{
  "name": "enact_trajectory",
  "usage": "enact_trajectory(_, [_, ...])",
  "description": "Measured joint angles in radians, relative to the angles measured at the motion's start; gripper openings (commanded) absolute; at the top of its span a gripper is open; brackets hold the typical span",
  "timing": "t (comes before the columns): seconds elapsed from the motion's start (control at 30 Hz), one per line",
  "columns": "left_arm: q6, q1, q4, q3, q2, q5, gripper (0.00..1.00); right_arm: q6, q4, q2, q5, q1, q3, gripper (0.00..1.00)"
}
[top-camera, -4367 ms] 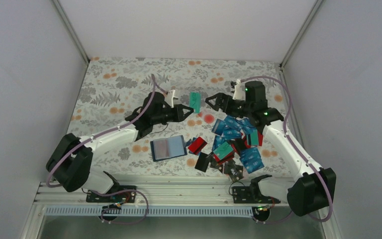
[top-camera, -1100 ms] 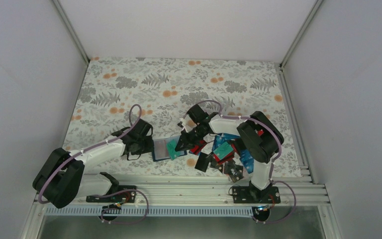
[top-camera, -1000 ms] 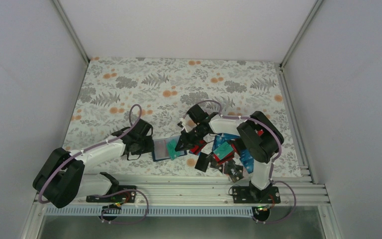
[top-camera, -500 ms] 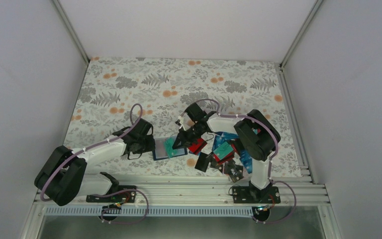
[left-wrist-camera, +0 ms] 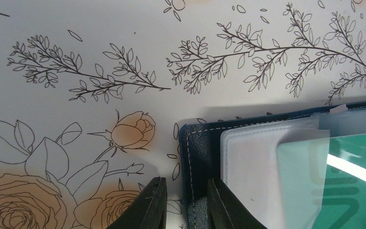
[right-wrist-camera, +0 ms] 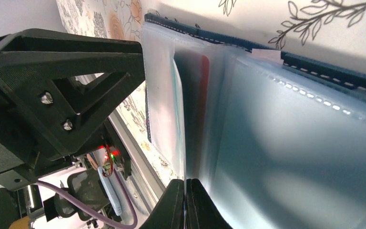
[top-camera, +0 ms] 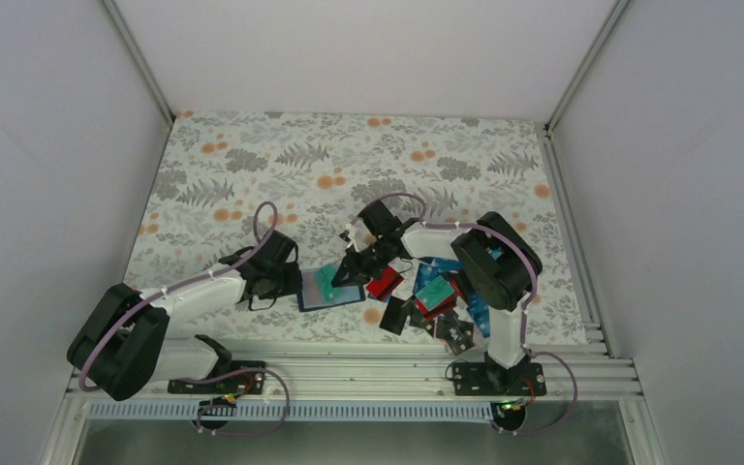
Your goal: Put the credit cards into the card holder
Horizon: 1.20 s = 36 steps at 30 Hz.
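While top view hides it, left fingers [left-wrist-camera: 183,205] straddle card holder [left-wrist-camera: 195,157] edge

Card holder [top-camera: 327,289]: navy, lying open, clear sleeves up, one teal card [top-camera: 326,282] on it. Credit cards [top-camera: 443,295]: mixed-colour pile just right of it.

Overhead view from behind; both wrist views close on the card holder [left-wrist-camera: 196,157].

Both arms reach inward, L end effector [left-wrist-camera: 182,205] narrowly parted – R end effector [right-wrist-camera: 186,202] closed
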Motion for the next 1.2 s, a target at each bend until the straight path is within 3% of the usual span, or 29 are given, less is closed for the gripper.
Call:
enact_trajectory(0.6, [0.0, 0.0, 0.016, -0.006, -0.001, 0.011, 0.21, 0.126, 0.174, 0.0, 0.014, 0.028, -0.077, 0.04])
enact_trajectory(1.2, [-0.002, 0.0, 0.03, -0.014, -0.004, 0.018, 0.21, 0.142, 0.178, -0.046, 0.118, 0.031, -0.099, 0.04])
